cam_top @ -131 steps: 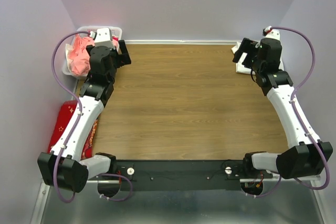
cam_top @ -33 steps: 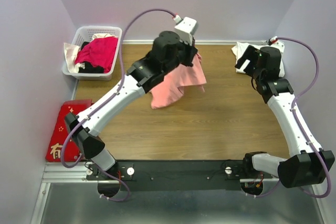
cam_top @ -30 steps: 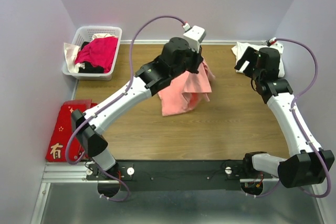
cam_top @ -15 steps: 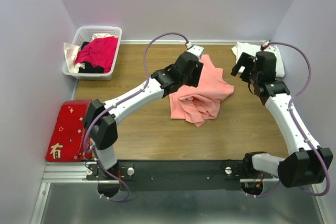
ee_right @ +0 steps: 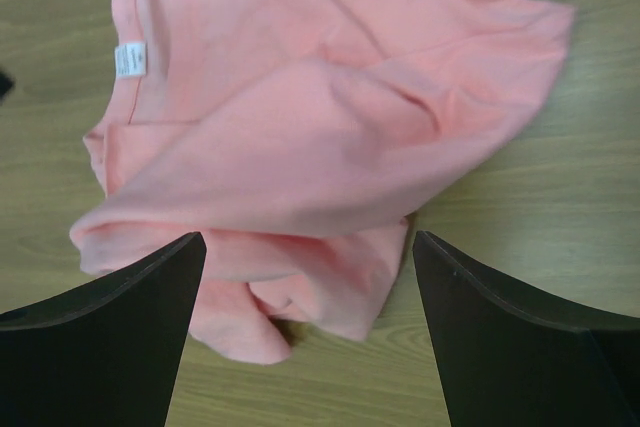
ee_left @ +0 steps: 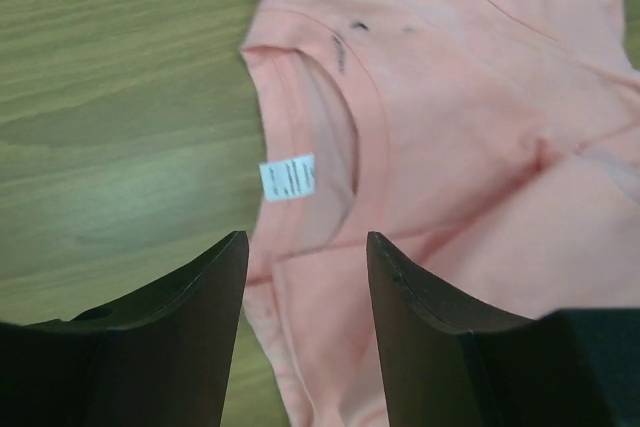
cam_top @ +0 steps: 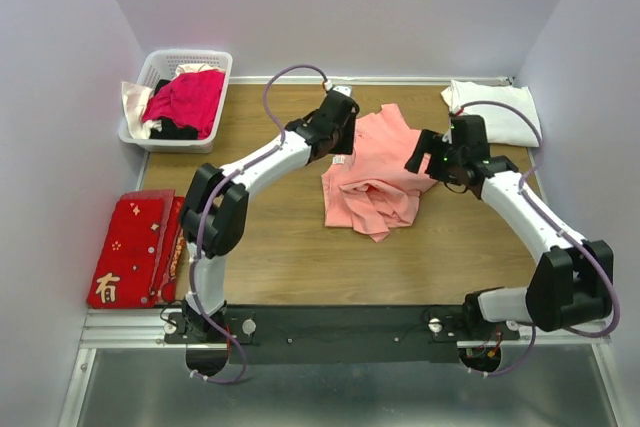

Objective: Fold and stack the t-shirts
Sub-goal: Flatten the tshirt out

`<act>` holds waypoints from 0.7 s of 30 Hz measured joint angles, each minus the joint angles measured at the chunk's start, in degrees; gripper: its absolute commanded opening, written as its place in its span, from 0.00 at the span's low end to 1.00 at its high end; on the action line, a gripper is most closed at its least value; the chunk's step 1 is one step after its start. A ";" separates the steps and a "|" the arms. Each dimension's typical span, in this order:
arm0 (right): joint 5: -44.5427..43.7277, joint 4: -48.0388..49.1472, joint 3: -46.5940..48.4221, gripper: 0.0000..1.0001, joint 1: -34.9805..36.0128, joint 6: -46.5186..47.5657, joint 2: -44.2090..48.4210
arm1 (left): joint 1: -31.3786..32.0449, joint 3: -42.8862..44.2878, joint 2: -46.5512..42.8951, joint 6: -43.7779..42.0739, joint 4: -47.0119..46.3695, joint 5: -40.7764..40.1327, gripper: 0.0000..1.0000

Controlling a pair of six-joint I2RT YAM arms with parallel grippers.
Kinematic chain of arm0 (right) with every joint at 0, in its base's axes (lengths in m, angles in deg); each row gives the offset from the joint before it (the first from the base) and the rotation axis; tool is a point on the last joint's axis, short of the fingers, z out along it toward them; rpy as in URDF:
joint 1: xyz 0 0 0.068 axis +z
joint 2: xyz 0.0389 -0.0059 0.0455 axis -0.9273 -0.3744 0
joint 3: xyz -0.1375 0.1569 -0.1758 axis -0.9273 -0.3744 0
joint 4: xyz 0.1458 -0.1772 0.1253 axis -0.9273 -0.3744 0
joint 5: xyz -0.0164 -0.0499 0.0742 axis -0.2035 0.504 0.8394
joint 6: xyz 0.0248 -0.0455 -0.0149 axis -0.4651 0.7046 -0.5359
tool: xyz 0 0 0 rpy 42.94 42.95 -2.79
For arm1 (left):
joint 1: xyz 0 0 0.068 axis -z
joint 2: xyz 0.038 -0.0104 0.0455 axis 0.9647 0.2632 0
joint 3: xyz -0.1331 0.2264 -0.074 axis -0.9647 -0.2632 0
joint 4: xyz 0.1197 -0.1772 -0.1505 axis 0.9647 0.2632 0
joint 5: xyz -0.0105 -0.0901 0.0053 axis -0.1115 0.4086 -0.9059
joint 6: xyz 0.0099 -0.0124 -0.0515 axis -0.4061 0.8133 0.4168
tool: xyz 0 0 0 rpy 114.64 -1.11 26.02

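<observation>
**Item 1: salmon-pink t-shirt** [cam_top: 378, 172]. Lies crumpled on the table [cam_top: 270, 247], in its far half and a little right of the middle. It is loosely bunched, with folds doubled over one another. The long axis runs roughly from the far edge toward the near edge. The round collar [ee_left: 370, 137], with a white label [ee_left: 288, 178] inside it, sits on the shirt's left side.

**Item 2: left gripper** [cam_top: 340, 137]. Poised at the shirt's left border, just above the collar. The jaws are parted and hold nothing; in the wrist view the label shows through the gap between the fingers [ee_left: 190, 297].

**Item 3: right gripper** [cam_top: 418, 162]. At the shirt's right border. The jaws are spread wide and empty, with the bunched cloth in full view between them in the wrist view.

**Item 4: white t-shirt** [cam_top: 495, 112]. Folded flat at the table's far right corner, well apart from the pink one, beyond the right arm.

**Surroundings.**
- A white basket [cam_top: 160, 67] stands off the far left corner and holds a magenta garment [cam_top: 188, 97] and other clothes.
- A red cloth with gold characters [cam_top: 130, 252] lies beside the left edge.
- Nothing lies between either gripper and the pink shirt.
</observation>
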 measured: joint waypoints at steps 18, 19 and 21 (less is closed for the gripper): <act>2.91 0.83 4.42 0.93 9.68 -0.92 -12.72 | -5.05 29.14 27.56 -5.07 0.94 3.69 0.59; 2.97 0.83 4.42 0.93 10.01 -0.90 -12.96 | -5.40 29.57 28.50 -5.09 1.29 3.69 0.59; 3.04 0.83 4.42 0.92 10.64 -0.92 -13.64 | -5.99 30.29 30.25 -5.14 1.95 3.69 0.59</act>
